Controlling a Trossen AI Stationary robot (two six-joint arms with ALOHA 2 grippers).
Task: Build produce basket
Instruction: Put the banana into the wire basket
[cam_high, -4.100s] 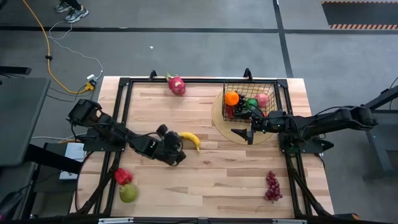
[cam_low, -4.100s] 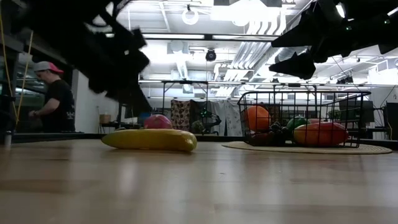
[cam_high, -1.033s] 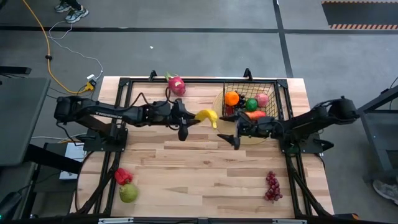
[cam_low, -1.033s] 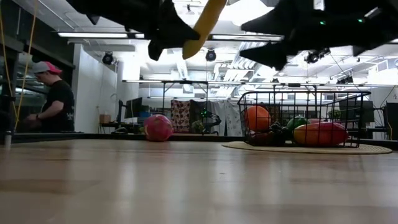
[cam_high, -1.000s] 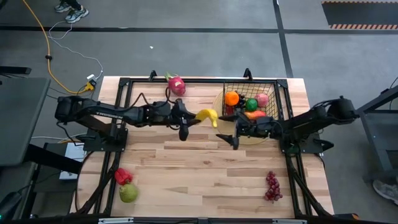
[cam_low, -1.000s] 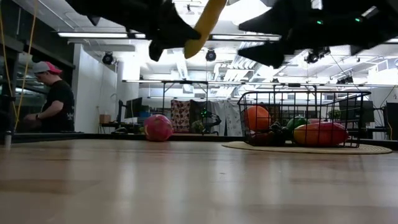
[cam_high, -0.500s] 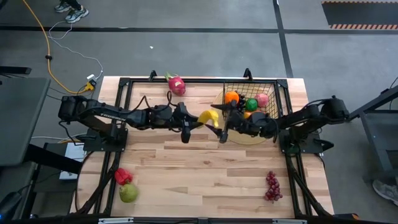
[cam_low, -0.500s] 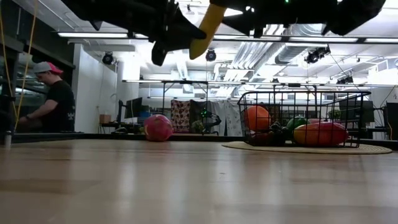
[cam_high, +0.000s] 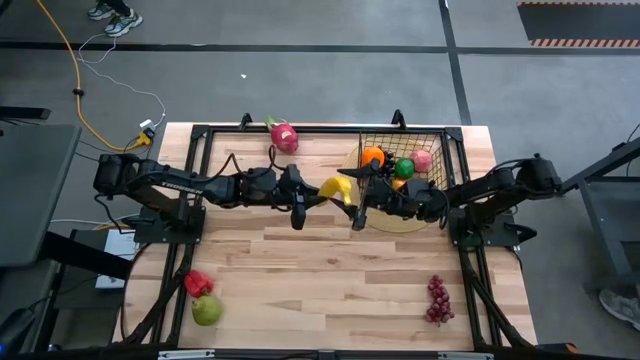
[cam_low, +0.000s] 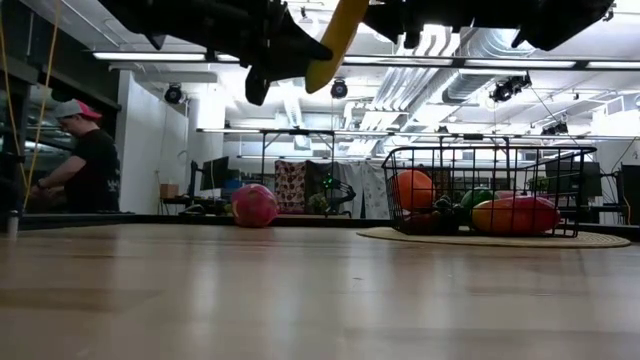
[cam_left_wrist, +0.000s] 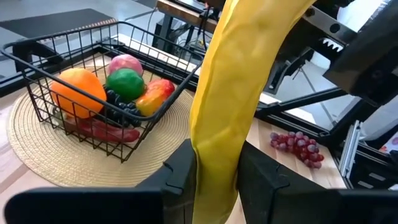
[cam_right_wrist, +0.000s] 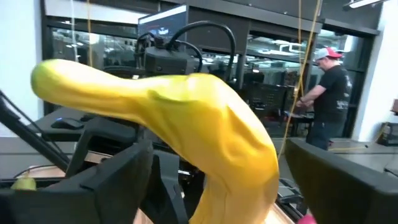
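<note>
Even overhead light on the table (cam_high: 330, 270), soft short shadows. From table height, ceiling strip lights (cam_low: 140, 56) glare and the arms overhead read as black silhouettes; near tabletop blurred. Banana (cam_right_wrist: 186, 118) close to the right wrist lens, soft-edged; windows behind bright.

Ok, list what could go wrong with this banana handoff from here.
1. The banana hangs high above the table, pinched only by the left gripper; the right gripper straddles its other end with fingers not yet closed on it. An early release would likely drop it.
2. The right gripper works close to the basket, which it might bump.
</note>
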